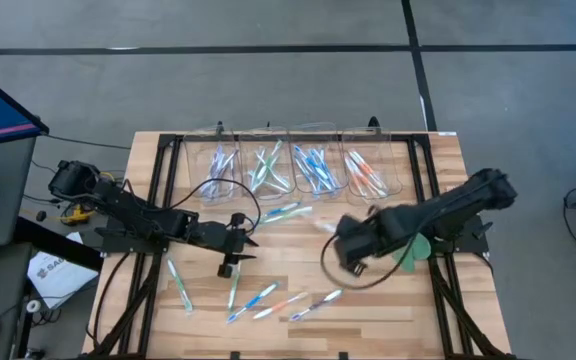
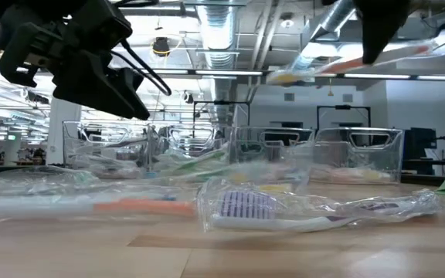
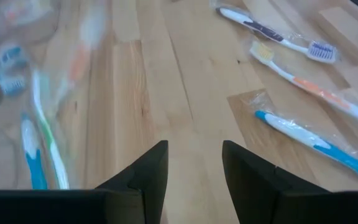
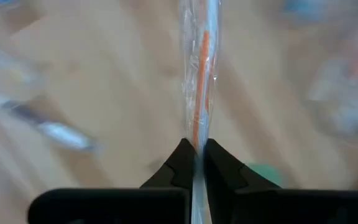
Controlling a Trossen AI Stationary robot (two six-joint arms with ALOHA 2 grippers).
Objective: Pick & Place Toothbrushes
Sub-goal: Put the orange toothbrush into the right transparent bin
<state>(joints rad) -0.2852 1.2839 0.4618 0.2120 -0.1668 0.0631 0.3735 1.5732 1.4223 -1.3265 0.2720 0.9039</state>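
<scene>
Several wrapped toothbrushes lie flat on the wooden table: a green-blue pair [image 1: 283, 212] near the bins and a loose row [image 1: 268, 298] toward the near edge. The low view shows a purple one [image 2: 284, 212] close up. My left gripper [image 1: 230, 248] [image 3: 194, 168] hovers open over bare wood left of centre, touching nothing. My right gripper [image 1: 343, 245] [image 4: 196, 155] is right of centre, shut on an orange-striped toothbrush [image 2: 338, 63] in clear wrap. My right gripper pinches the wrapped orange toothbrush by its handle [image 4: 196, 134] between the two fingers. The brush lies across the fingers. In the low view it is lifted clear of the table, close to level, its bristle end [image 2: 284, 76] free.
Four clear bins [image 1: 293, 168] stand in a row along the far edge, each holding sorted toothbrushes. A green cloth-like thing lies under the right arm. Black frame rails [image 1: 158, 190] run down both table sides. A cable [image 1: 348, 278] loops below the right gripper.
</scene>
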